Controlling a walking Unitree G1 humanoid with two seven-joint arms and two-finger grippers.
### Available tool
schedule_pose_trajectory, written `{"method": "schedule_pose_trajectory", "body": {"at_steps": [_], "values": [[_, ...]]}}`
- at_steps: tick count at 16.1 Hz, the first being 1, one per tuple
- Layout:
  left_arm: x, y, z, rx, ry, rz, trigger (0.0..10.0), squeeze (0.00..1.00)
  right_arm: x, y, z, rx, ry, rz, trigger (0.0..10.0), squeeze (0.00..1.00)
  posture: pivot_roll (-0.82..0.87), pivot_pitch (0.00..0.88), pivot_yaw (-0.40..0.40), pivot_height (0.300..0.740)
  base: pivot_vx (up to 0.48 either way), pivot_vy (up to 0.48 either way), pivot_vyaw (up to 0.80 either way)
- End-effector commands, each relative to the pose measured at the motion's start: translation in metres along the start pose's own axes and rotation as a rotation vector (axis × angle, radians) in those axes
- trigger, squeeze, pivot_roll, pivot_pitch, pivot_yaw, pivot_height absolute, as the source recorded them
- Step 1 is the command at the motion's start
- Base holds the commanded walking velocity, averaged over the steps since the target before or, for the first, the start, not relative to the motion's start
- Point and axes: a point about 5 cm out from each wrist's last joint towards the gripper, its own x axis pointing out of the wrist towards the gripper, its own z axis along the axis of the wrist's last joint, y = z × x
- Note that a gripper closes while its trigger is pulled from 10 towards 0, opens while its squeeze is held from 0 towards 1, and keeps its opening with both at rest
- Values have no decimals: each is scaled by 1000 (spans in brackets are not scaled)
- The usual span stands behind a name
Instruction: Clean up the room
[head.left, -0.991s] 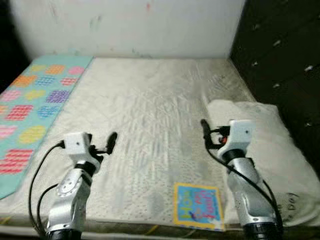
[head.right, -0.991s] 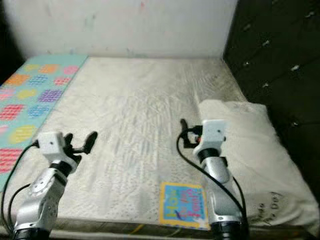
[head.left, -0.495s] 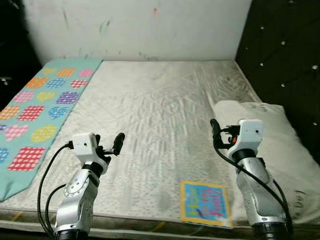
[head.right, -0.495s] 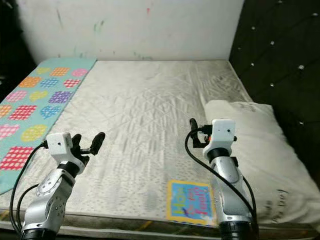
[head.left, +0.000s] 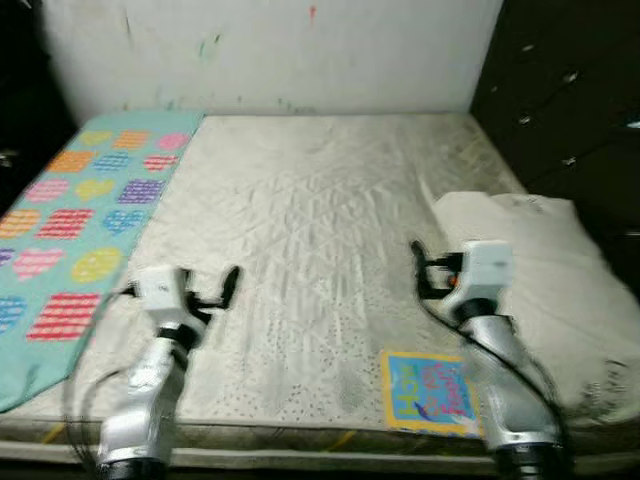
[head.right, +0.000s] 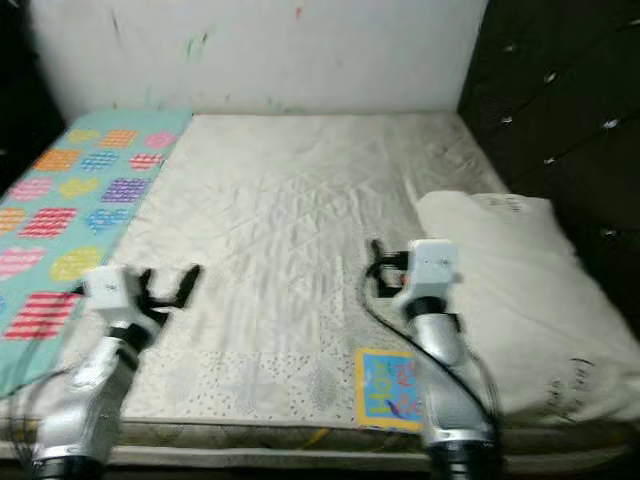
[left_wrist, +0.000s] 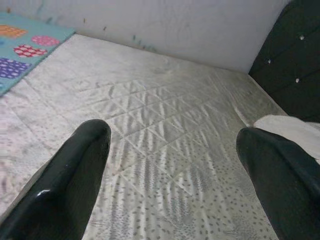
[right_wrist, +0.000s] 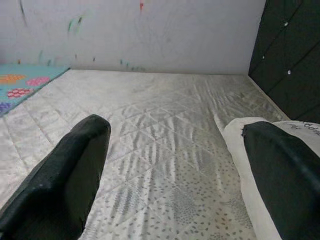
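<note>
A bare white quilted mattress (head.left: 310, 200) lies before me. A cream pillow (head.left: 545, 255) rests on its right side, and a teal sheet with coloured patches (head.left: 70, 210) lies along its left side. My left gripper (head.left: 212, 288) hovers open over the front left of the mattress, holding nothing. Over the front right, just left of the pillow, my right gripper (head.left: 420, 272) is open too and holds nothing. Along the left wrist view, the fingers (left_wrist: 75, 170) stand wide apart over the quilting. The right wrist view has the pillow (right_wrist: 250, 150) beside one finger (right_wrist: 285, 170).
A blue and yellow label (head.left: 430, 390) sits on the mattress near its front edge. A white wall with paint marks (head.left: 280, 50) closes the back. A dark tufted panel (head.left: 570, 90) runs along the right side. The front edge of the mattress is just under my arms.
The whole picture has shifted a little and gone blurry, so the camera has moved. Both arms keep the same pose, fingers still apart.
</note>
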Motion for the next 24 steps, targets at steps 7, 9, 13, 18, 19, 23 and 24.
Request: {"method": "schedule_pose_trajectory", "body": {"at_steps": [7,9,13,18,19,23,24], "values": [[-1,-1,0,6,8,-3,10000,0,1,-3,4,9,-16,-15,10000,0,-214,0,42,703,0,0,-269],[-1,-1,0,7,10,-1,10000,0,2,-3,4,9,-18,-14,10000,0,-214,0,42,703,0,0,0],[-1,0,-1,0,15,12,10000,0,4,0,5,28,-22,-7,10000,0,-209,0,38,685,0,0,0],[-1,0,-1,-2,17,18,10000,0,5,-2,7,5,-28,-14,10000,0,-210,0,37,639,0,0,0],[-1,0,-1,0,22,25,10000,0,6,-2,7,8,-29,-14,10000,0,-208,0,38,639,0,0,0],[0,1,-2,4,29,31,10000,0,7,0,8,9,-33,-12,10000,0,-207,0,38,639,0,0,0],[0,1,-1,0,25,30,10000,0,7,0,8,9,-32,-10,10000,0,-207,0,38,639,0,0,0]]}}
